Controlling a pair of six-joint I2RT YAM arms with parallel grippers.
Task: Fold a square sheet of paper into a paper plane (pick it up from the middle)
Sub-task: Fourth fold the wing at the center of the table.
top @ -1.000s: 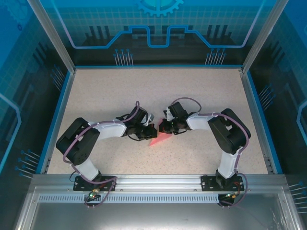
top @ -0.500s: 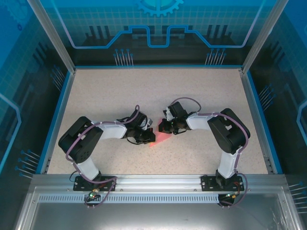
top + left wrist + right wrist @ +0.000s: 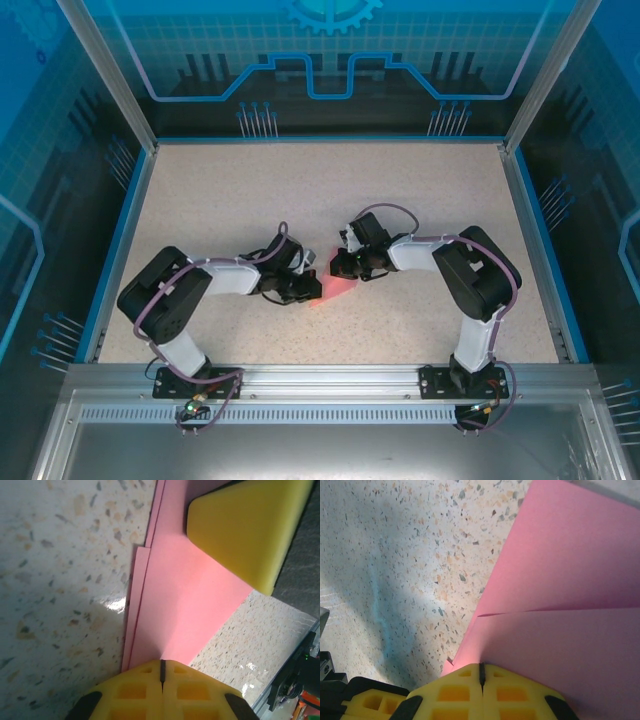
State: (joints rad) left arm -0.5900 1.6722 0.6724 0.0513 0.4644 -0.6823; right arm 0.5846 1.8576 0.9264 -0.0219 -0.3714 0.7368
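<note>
Yellow foam fingers [image 3: 135, 690] on my left gripper [image 3: 161, 666] are pressed fully together with only a thin seam between them. Their tips sit on the pink paper [image 3: 185, 605]; I cannot tell whether they pinch a layer or just bear down on it. My right gripper [image 3: 481, 670] reads the same: fingers closed tip to tip, the paper [image 3: 560, 630] starting right at them.

From above, the left gripper [image 3: 306, 288] and right gripper [image 3: 338, 266] sit near each other on the table [image 3: 420, 190]. The paper [image 3: 338, 291] shows in the gap between them and on their arm-base side, partly hidden under both, its outline hard to make out.

Ahead of the left fingers a second yellow pad [image 3: 240, 525] rests on the paper's far end, cut off by the frame. The paper runs lengthwise straight out from the left tips, with stacked edges along its left side. From the right tips it widens ahead and rightward, a flap edge crossing just ahead.
</note>
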